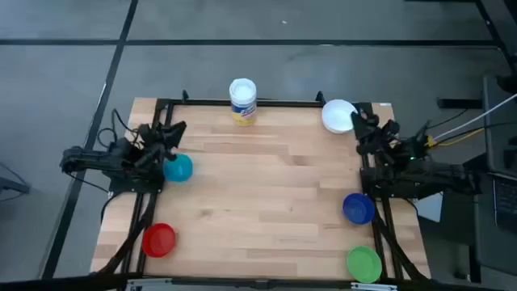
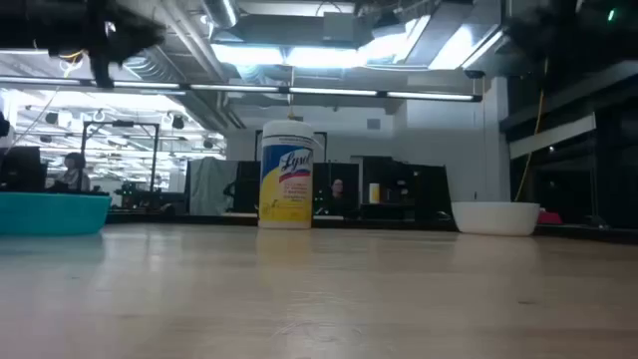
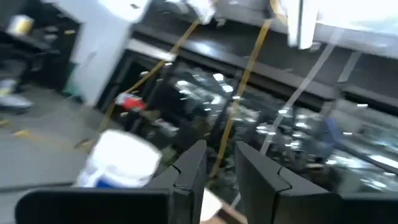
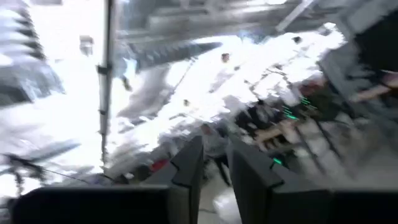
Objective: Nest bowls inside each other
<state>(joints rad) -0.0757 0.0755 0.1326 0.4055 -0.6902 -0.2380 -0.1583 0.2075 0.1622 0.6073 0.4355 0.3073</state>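
Observation:
Five bowls rest on their bases on the wooden table (image 1: 266,186), all apart: white (image 1: 336,115) at the far right, light blue (image 1: 179,168) at the left, red (image 1: 159,240) at the near left, dark blue (image 1: 357,208) at the right, green (image 1: 363,263) at the near right. My left gripper (image 1: 174,131) hangs high over the left edge, just beyond the light blue bowl (image 2: 50,212). My right gripper (image 1: 360,121) hangs high beside the white bowl (image 2: 495,217). Both wrist views show a narrow gap with nothing in it: left gripper (image 3: 221,149), right gripper (image 4: 214,143).
A white wipes canister with a yellow label (image 1: 242,101) stands upright at the middle of the far edge (image 2: 286,175). Black frame rails (image 1: 380,234) run along the table's left and right sides. The middle of the table holds nothing.

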